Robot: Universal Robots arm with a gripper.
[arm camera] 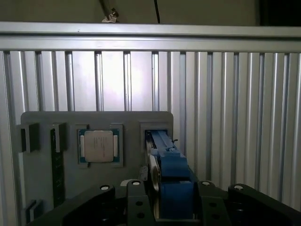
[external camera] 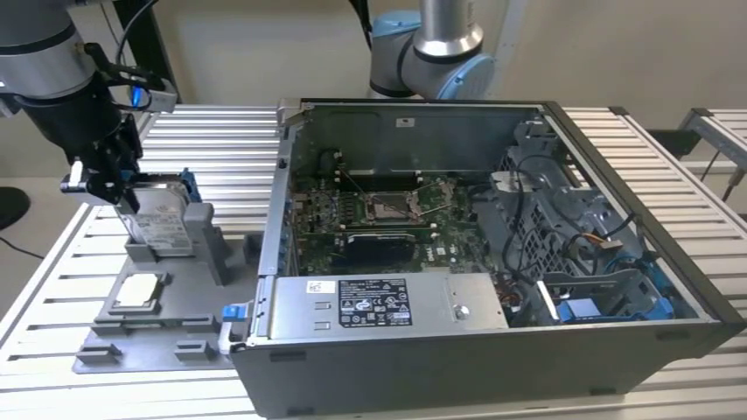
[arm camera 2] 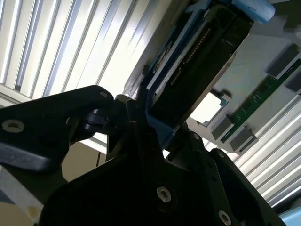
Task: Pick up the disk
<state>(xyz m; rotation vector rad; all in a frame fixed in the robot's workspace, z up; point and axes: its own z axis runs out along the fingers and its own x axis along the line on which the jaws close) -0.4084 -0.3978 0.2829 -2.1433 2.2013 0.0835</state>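
My gripper had its jaws clenched on the disk, gripping its upper edge from both flat sides. In the first wrist view the disk's blue frame sat pinched between them. The disk stood on edge, its lower part in a grey holder on a grey plate. Near it on the plate lay a chip. Just beside the plate, toward the exterior view's right, an open case stood on the slatted table.
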